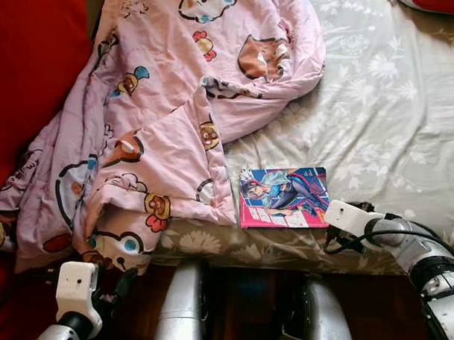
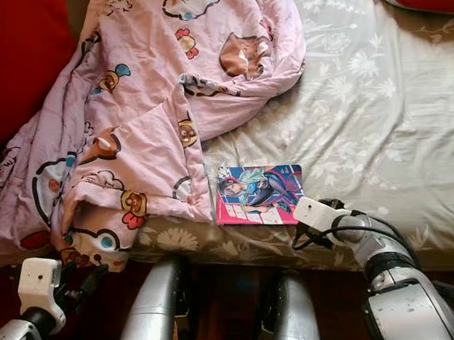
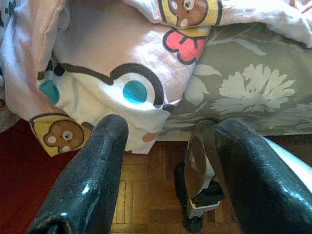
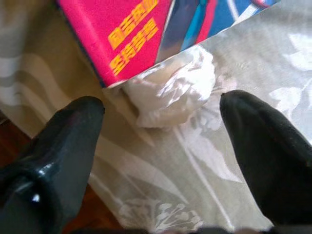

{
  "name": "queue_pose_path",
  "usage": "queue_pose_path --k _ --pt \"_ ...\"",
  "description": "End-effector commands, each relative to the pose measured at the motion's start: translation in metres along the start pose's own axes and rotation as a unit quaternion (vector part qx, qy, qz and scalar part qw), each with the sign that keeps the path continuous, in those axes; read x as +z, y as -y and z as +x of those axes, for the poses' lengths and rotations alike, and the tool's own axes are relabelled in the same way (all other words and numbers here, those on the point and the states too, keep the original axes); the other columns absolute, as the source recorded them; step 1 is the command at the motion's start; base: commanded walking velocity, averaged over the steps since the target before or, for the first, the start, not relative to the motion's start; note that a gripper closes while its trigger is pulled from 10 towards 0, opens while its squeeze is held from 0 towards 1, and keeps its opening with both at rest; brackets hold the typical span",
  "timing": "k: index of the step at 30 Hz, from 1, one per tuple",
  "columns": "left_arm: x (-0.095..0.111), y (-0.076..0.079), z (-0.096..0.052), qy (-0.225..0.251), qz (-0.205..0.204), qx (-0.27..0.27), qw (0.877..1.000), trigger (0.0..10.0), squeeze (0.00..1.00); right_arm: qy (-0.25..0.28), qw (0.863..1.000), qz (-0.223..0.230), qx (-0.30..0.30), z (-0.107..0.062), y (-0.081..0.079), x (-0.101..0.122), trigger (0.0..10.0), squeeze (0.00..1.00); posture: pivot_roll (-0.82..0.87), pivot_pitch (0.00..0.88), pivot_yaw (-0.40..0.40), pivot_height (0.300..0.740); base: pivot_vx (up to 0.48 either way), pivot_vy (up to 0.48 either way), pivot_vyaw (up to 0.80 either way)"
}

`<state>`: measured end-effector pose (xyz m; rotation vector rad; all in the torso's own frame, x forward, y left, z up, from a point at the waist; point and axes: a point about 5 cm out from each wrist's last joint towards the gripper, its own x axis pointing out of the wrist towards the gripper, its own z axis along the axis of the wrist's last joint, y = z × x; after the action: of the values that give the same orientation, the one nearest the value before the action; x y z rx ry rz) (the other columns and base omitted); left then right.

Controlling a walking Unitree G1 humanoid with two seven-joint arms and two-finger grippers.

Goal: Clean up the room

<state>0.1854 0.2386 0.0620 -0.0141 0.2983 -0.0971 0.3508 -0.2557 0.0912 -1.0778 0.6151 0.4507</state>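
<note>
Right gripper [image 4: 161,146], jaws apart, flanks crumpled tissue [image 4: 170,92] touching book [image 1: 283,196] lying crosswise.

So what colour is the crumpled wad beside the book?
White wad, clearest in the right wrist view.

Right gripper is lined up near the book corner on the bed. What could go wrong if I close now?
The right gripper is open around a crumpled tissue tucked against the book corner, so closing may pinch the bedsheet or catch the cover. All of it sits near the bed edge, so a nudge could drop the book to the floor.
</note>
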Motion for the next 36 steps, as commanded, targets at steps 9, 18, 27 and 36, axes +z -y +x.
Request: queue_pose_path --k 9,18,27,36 --pt "-0.0134 -0.0073 -0.0148 -0.031 -0.011 0.021 0.999 10.0 0.00 -0.010 1.000 0.002 0.021 0.0045 -0.0153 -0.0021 0.0 0.00 0.32 0.423 0.108 0.617 0.000 0.000 0.00" --pt "-0.0167 -0.0071 -0.0204 -0.038 -0.009 0.020 0.999 10.0 0.00 -0.023 1.000 0.001 0.007 0.0045 -0.0146 -0.0052 0.0 0.00 0.32 0.427 0.109 0.617 0.000 0.000 0.00" --pt "-0.0167 -0.0086 -0.0198 -0.041 0.003 0.019 0.999 10.0 0.00 -0.018 1.000 0.007 -0.006 0.0047 -0.0123 -0.0028 0.0 0.00 0.32 0.423 0.112 0.617 0.000 0.000 0.00" --pt "-0.0161 -0.0093 -0.0185 -0.041 0.007 0.018 0.999 10.0 0.00 -0.006 1.000 0.000 -0.009 0.0061 -0.0132 0.0026 0.0 0.00 0.32 0.418 0.112 0.617 0.000 0.000 0.00"
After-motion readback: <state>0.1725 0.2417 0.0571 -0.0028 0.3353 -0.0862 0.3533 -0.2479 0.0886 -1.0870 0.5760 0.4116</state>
